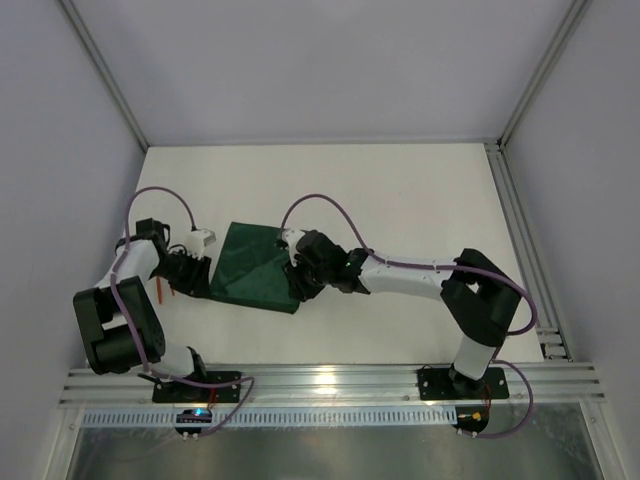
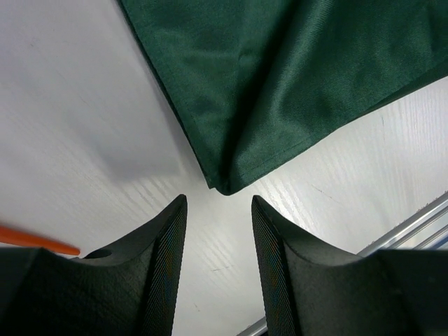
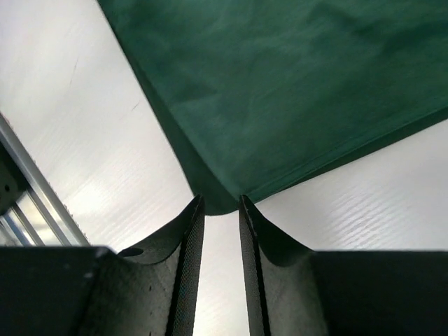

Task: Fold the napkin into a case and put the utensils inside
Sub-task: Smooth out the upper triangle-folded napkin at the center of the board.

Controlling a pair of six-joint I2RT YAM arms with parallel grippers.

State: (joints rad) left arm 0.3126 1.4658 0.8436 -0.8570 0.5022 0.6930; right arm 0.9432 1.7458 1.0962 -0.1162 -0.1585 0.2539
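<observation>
The dark green napkin (image 1: 255,265) lies folded flat on the white table between the two arms. My left gripper (image 1: 198,278) is at its left side. In the left wrist view that gripper (image 2: 218,199) is open, with a napkin corner (image 2: 225,183) just ahead of the fingertips and bare table between the jaws. My right gripper (image 1: 300,282) is at the napkin's near right corner. In its wrist view it (image 3: 220,201) stands narrowly open, the fingertips touching the corner (image 3: 222,203) with no cloth between the pads. Two orange utensils lie left of the left gripper, their tips (image 2: 42,242) visible.
An aluminium rail (image 1: 330,381) runs along the table's near edge and shows in the left wrist view (image 2: 420,218) and the right wrist view (image 3: 28,203). Another rail (image 1: 515,230) borders the right side. White walls enclose the table.
</observation>
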